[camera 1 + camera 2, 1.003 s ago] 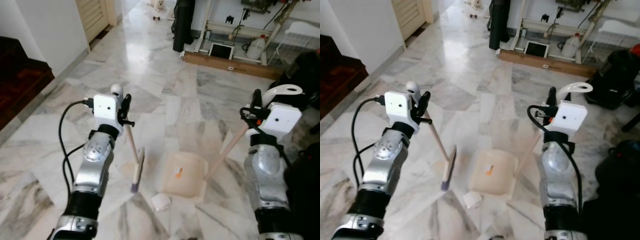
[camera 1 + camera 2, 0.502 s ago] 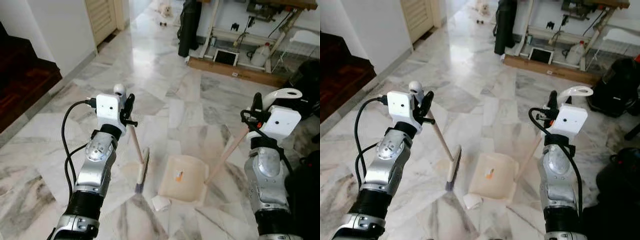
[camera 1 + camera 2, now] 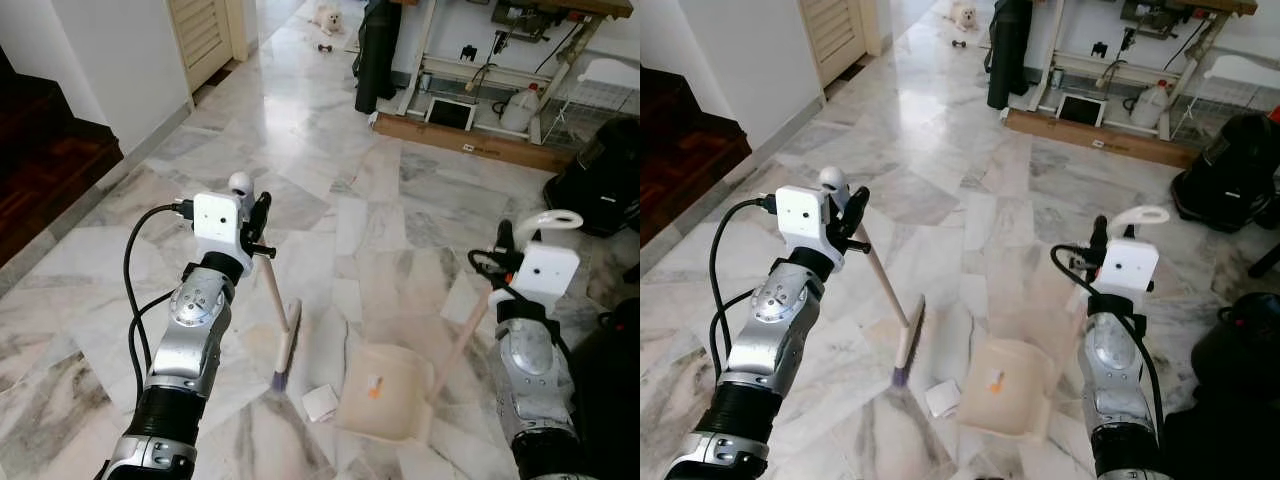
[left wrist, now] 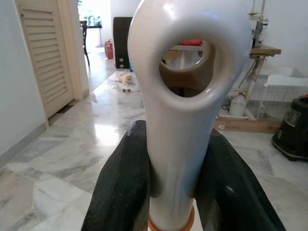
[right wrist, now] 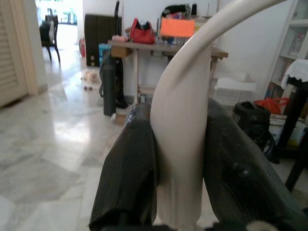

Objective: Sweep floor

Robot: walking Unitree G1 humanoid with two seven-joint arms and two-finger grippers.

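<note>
One broom (image 3: 282,345), left claw (image 4: 171,192) clamped on handle; one dustpan (image 3: 384,392), right claw (image 5: 180,187) clamped likewise.

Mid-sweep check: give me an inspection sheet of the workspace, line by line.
Surface: marble floor, glossy.
Job's things: broom head on the floor; dustpan flat beside it, orange scrap inside.
Clutter: white paper scrap between broom and dustpan.
Claws: left claw shut on the broom handle; right claw shut on the dustpan handle.
Cables: black cable looping along the left arm.
Surroundings: louvred door, jug, black vacuum.
</note>
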